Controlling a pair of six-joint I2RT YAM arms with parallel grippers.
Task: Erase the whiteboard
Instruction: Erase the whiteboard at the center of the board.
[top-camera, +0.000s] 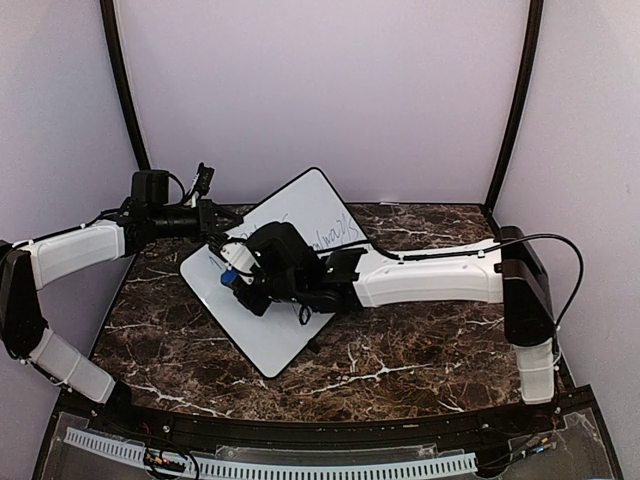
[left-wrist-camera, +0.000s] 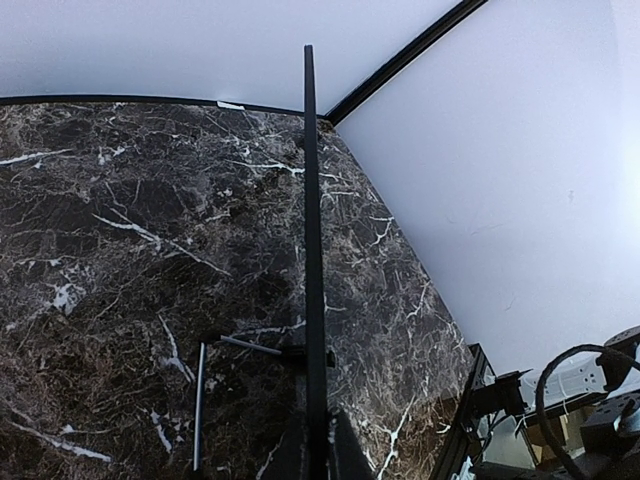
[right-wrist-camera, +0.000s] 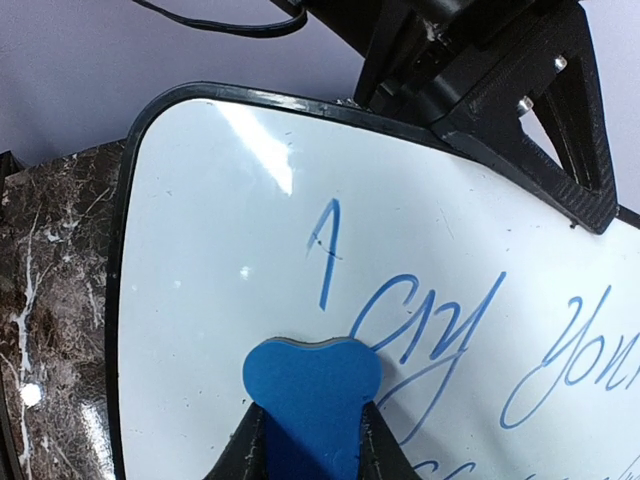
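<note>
The whiteboard (top-camera: 272, 330) is a white board with a black rim, held tilted above the marble table, with blue handwriting on its far half. My left gripper (top-camera: 218, 226) is shut on its far-left rim. In the left wrist view the board is edge-on, a thin black line (left-wrist-camera: 312, 250) running up between my fingers (left-wrist-camera: 320, 445). My right gripper (top-camera: 236, 276) is shut on a blue eraser (top-camera: 229, 279). In the right wrist view the eraser (right-wrist-camera: 312, 380) presses on the whiteboard (right-wrist-camera: 200, 250) at the left end of the blue writing (right-wrist-camera: 440, 330), between my fingers (right-wrist-camera: 310, 428).
The dark marble table (top-camera: 420, 350) is enclosed by lilac walls and black corner poles (top-camera: 512, 110). The left gripper's black body (right-wrist-camera: 500, 90) hangs over the board's top rim. Two thin grey rods (left-wrist-camera: 198, 400) lie by the board's edge. A black cable (top-camera: 560, 250) loops off the right arm.
</note>
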